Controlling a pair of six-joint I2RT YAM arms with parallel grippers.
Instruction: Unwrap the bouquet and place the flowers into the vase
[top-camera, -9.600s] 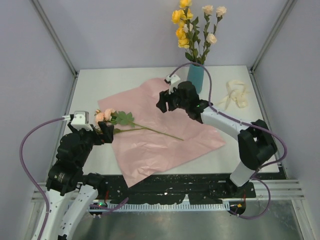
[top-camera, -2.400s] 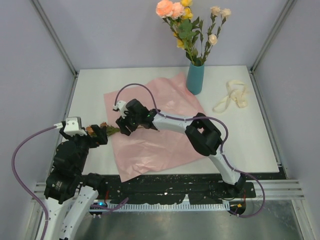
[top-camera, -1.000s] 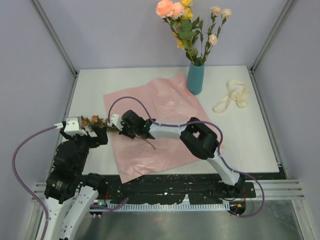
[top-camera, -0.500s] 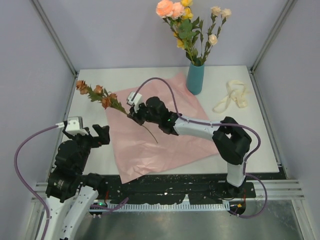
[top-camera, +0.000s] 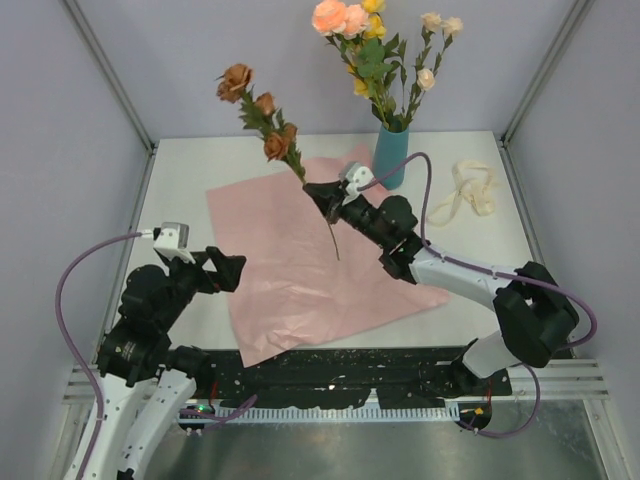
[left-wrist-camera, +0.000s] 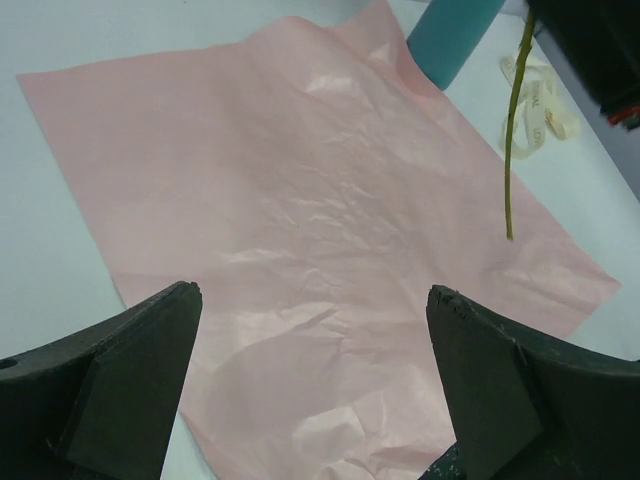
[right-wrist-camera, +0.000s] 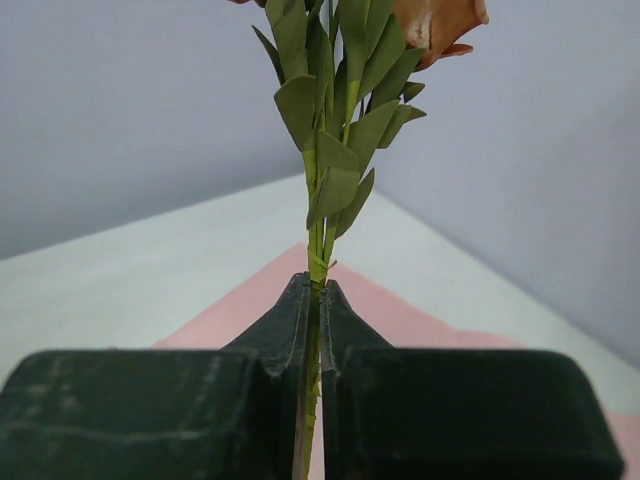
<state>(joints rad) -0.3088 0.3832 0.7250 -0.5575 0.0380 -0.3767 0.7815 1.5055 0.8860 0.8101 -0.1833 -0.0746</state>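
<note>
My right gripper (top-camera: 318, 192) is shut on the green stem of a rusty orange flower (top-camera: 262, 110), held upright in the air above the pink paper sheet (top-camera: 300, 270), left of the teal vase (top-camera: 390, 157). In the right wrist view the stem (right-wrist-camera: 316, 262) is pinched between the fingers (right-wrist-camera: 292, 318); its lower end (left-wrist-camera: 512, 150) hangs free. Yellow, peach-pink and cream flowers (top-camera: 372, 50) stand in the vase. My left gripper (left-wrist-camera: 312, 300) is open and empty, high over the paper's left edge. The vase base (left-wrist-camera: 455, 35) shows in the left wrist view.
A cream ribbon (top-camera: 463, 192) lies loose on the white table (top-camera: 180, 185) right of the vase. Grey walls and metal frame posts enclose the table at the back and both sides. The paper covers the table's middle.
My right gripper has lifted the orange flower from the table's left side up and to the right, toward the vase, turning it upright. The left gripper, open, has moved slightly to the right.
</note>
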